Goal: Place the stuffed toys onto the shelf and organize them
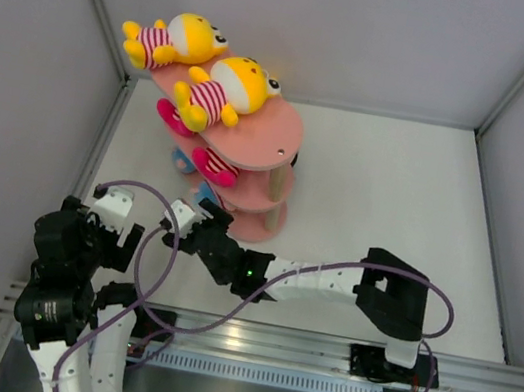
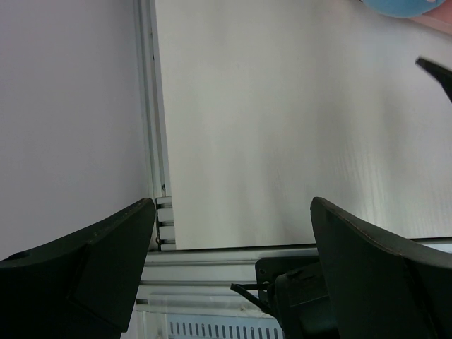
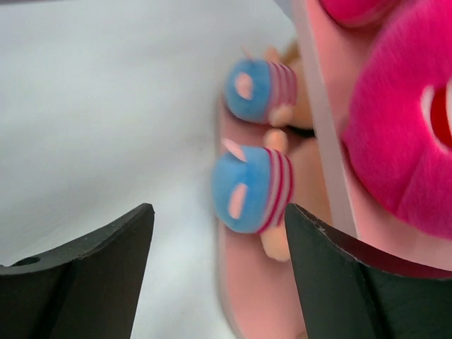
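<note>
Jaws spread wide on the right gripper [image 3: 219, 210], and the blue-shirted toys [image 3: 248, 189] lie just ahead on the shelf's [image 1: 275, 135] bottom board, long axes running across the gap. Left gripper [image 2: 233, 203], spread too, hangs farther off over the bench [image 2: 282, 106].

the white tabletop [image 1: 393, 199] carries the pink three-tier shelf [image 1: 275, 135], which stands upright directly on it, close to the left wall. a ribbed metal rail [image 1: 297, 345] runs along the tabletop's near edge, well in front of the shelf.
</note>
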Motion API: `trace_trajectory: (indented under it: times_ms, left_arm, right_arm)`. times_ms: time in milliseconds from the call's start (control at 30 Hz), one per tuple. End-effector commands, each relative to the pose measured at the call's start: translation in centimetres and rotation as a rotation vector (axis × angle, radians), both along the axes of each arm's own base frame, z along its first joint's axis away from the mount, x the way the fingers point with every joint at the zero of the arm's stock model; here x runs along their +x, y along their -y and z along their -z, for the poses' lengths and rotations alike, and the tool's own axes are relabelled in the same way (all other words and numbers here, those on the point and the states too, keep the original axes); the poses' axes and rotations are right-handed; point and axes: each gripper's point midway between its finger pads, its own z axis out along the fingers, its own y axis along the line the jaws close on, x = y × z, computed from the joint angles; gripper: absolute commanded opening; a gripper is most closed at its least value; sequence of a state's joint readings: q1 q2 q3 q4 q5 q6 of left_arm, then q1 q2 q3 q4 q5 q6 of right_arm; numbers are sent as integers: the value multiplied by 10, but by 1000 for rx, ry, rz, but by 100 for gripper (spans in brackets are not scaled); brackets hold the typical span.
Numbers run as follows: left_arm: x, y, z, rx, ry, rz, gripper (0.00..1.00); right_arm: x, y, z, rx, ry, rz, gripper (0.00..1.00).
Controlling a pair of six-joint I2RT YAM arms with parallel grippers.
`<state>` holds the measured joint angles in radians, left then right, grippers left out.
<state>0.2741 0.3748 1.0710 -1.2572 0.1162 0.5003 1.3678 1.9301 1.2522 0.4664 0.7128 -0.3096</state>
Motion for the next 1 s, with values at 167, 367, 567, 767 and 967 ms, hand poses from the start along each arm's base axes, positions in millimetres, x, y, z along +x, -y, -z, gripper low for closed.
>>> trace_trajectory:
  times_ms: [167, 367, 567, 767, 967]
  left_arm:
    - [6, 2, -11, 9, 55, 25, 97]
    - [7, 5, -11, -2, 55, 36, 97]
    - [9, 9, -9, -18, 53, 58, 97]
    - [11, 13, -3, -37, 37, 76, 97]
    - [10, 13, -2, -36, 40, 74, 97]
  right_arm:
    - [-156, 14, -43, -171, -267, -776, 75]
    - [-183, 98, -52, -250, -381, -846, 75]
    - [-181, 172, -44, -192, -481, -760, 75]
    - [-111, 222, -34, 0, -642, -421, 76]
    - [23, 287, -41, 466, -737, 83, 75]
